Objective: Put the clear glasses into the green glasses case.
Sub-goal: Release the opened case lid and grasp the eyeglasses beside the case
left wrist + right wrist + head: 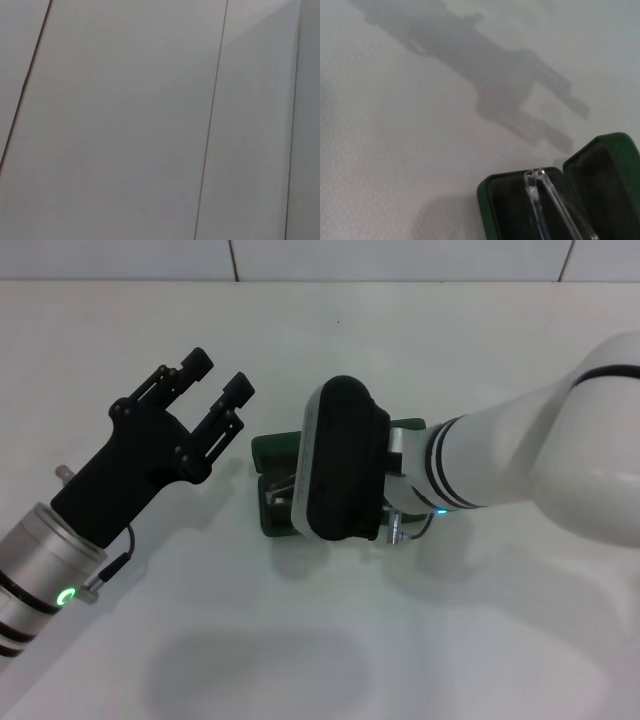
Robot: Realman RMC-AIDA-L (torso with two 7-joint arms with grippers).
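Note:
The green glasses case (268,452) lies open on the white table, mostly covered in the head view by my right arm's black wrist housing (340,460). The right wrist view shows the dark-lined base (492,200), the raised lid (607,165), and the clear glasses (540,192), whose thin arm slants across the base. Whether the glasses rest in the case or are held just above it cannot be told. My left gripper (220,375) hovers open and empty to the left of the case.
The white table (330,320) surrounds the case, with a tiled wall behind it. The left wrist view shows only pale wall panels (125,125). The left arm's shadow (510,85) falls across the table beyond the case.

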